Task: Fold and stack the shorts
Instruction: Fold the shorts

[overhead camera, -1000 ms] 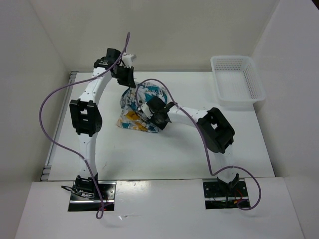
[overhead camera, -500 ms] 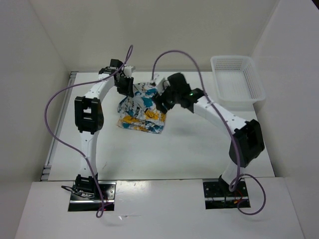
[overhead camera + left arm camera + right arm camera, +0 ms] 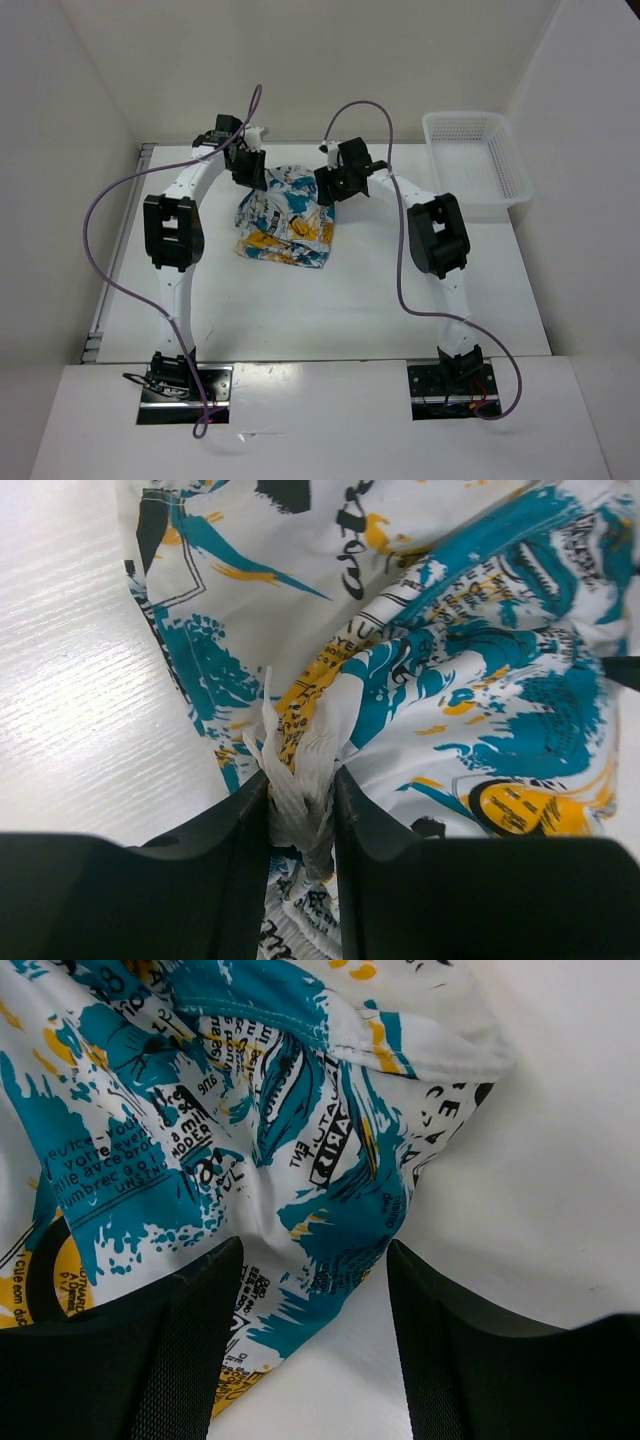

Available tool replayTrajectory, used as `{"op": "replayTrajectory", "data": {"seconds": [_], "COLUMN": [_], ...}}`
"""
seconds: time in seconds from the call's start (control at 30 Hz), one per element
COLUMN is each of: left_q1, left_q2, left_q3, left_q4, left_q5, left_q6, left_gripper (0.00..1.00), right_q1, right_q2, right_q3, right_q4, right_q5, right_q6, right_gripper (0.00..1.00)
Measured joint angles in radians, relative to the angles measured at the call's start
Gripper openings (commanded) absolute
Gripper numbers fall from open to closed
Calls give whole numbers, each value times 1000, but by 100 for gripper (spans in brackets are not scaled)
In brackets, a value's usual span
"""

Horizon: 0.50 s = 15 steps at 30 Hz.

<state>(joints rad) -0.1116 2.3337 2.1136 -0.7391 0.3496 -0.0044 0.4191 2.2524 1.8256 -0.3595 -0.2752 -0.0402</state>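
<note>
The shorts [image 3: 283,217], white with teal, yellow-orange and black print, lie bunched on the table's far middle. My left gripper [image 3: 251,172] is at their far left corner. In the left wrist view it [image 3: 300,785] is part open around a loose ridge of white fabric, and the printed shorts [image 3: 480,670] spread away beyond it. My right gripper [image 3: 329,190] is at the far right edge of the shorts. In the right wrist view it [image 3: 315,1255] stands open, with a fold of the shorts [image 3: 160,1110] reaching in between the fingers and not pinched.
A white mesh basket [image 3: 477,160] sits at the table's far right corner. The back wall stands close behind both grippers. Purple cables loop above each arm. White table [image 3: 330,300] lies between the shorts and the arm bases.
The right arm has swung from the near side of the shorts to their far right edge, and its jaws have opened. The left gripper has stayed at the far left corner, letting go of the fabric.
</note>
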Motion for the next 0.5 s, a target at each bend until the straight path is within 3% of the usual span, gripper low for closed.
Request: {"op": "replayTrajectory", "data": {"seconds": [0.2, 0.33, 0.47, 0.5], "left_q1": [0, -3, -3, -3], "left_q2": [-41, -56, -57, -57], "left_q3": [0, 0, 0, 1], "left_q4": [-9, -10, -11, -11], "left_q5": [57, 62, 16, 9], "left_q6": [0, 0, 0, 5], "left_gripper": [35, 42, 88, 92], "right_q1": [0, 0, 0, 0], "right_q2": [13, -11, -40, -43], "right_q3": [38, 72, 78, 78], "right_q4": [-6, -1, 5, 8], "right_q5": [-45, -102, -103, -98], "right_q6": [6, -25, -26, -23], "right_gripper": [68, 69, 69, 69]}}
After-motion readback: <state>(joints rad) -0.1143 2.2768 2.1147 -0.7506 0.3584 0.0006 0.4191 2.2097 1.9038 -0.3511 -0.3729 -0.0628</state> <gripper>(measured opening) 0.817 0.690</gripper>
